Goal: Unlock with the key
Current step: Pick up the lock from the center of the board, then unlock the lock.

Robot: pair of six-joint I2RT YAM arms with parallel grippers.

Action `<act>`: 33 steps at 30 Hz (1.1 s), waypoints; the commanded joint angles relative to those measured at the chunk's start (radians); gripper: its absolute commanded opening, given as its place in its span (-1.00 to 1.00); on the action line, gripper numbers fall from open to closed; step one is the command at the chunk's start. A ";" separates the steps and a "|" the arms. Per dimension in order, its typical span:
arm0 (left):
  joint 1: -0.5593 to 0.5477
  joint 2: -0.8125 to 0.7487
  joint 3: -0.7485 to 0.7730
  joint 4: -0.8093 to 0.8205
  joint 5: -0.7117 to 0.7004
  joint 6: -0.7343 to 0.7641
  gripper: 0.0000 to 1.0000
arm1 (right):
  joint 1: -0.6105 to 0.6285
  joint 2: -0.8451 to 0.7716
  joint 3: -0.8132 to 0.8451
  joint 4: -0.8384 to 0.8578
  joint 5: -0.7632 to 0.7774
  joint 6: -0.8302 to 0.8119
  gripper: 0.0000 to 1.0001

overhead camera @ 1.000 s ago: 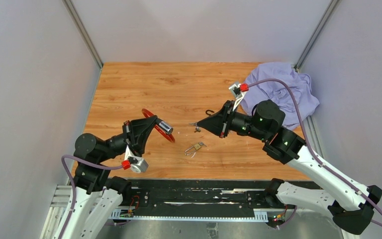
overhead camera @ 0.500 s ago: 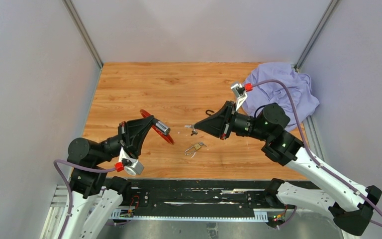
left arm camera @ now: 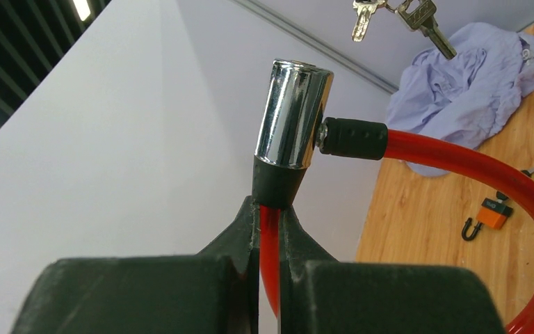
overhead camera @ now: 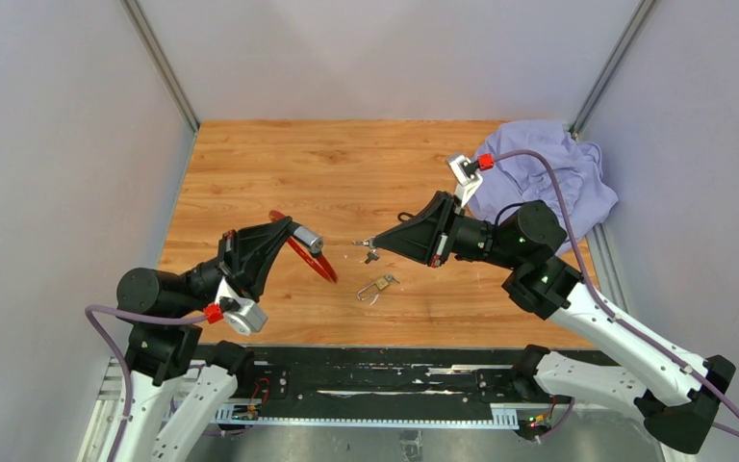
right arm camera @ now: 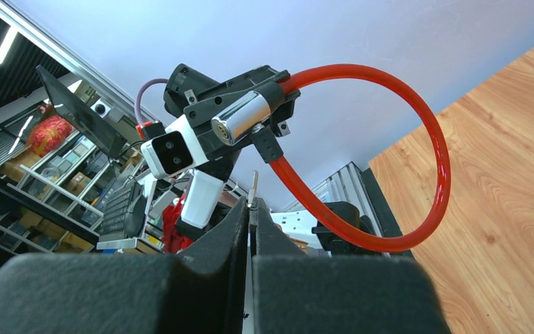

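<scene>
The left tool (overhead camera: 284,234) clamps the red cable lock (overhead camera: 314,259) above the counter (overhead camera: 250,164); the right tool (overhead camera: 377,242) pinches a key (right arm camera: 253,186) near the chrome cylinder (right arm camera: 240,117).

lavender cloth (overhead camera: 592,178) crumpled on table (overhead camera: 298,164), far right

Left tool (overhead camera: 287,234), right tool (overhead camera: 378,243) (both clamped)

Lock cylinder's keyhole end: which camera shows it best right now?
Right wrist: the lock cylinder presents its end face toward that camera, above the key. Left wrist shows the lock cylinder side-on only; top external shows it tiny, from above.
</scene>
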 commanded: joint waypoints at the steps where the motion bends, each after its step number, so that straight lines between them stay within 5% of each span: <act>1: -0.007 0.008 0.027 0.062 -0.022 -0.038 -0.99 | -0.006 -0.003 0.027 0.015 -0.015 -0.024 -0.99; 8: -0.006 0.036 0.024 0.049 -0.035 -0.092 -0.99 | 0.018 0.017 0.117 -0.112 0.041 -0.214 -0.99; 16: -0.007 0.163 0.141 -0.335 -0.125 -0.033 -0.99 | 0.040 0.058 0.227 -0.274 0.100 -0.444 -0.99; 33: -0.006 0.168 0.110 -0.338 -0.185 -0.040 -0.99 | 0.108 0.185 0.324 -0.370 0.215 -0.621 -0.99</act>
